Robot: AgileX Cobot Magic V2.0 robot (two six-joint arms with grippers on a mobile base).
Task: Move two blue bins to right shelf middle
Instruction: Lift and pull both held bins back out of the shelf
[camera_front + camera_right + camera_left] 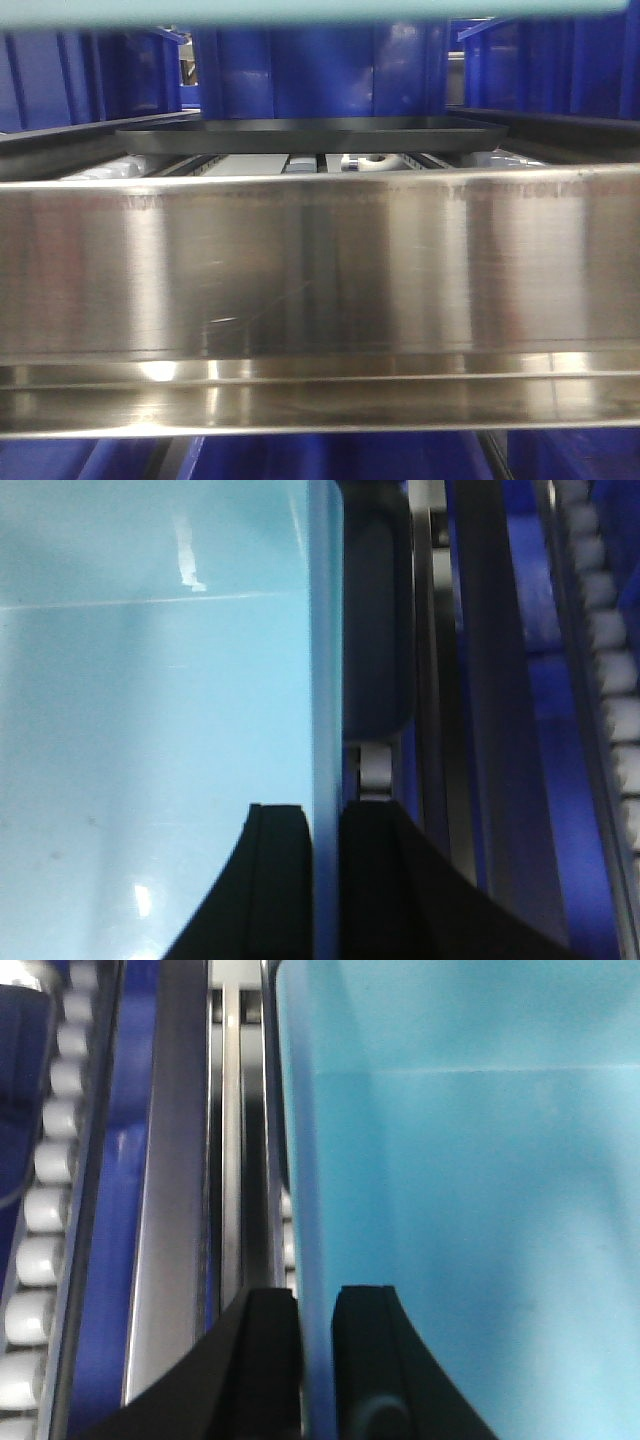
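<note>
One pale sky-blue bin [470,1210] fills both wrist views, and I look down into its smooth inside [150,700]. My left gripper [315,1305] is shut on the bin's left wall, one black finger inside and one outside. My right gripper [325,820] is shut on the right wall the same way. In the front view only a thin pale blue strip of the bin [330,8] shows along the top edge. Below it, the right shelf middle's mirror-like steel front rail [320,270] spans the whole picture, very close to the camera.
A dark shallow tray [310,135] lies on the tier behind the rail, with dark royal-blue bins [300,70] behind it. White rollers [40,1210] and steel rails [175,1210] run beside the bin on the left, and more rollers [610,680] on the right.
</note>
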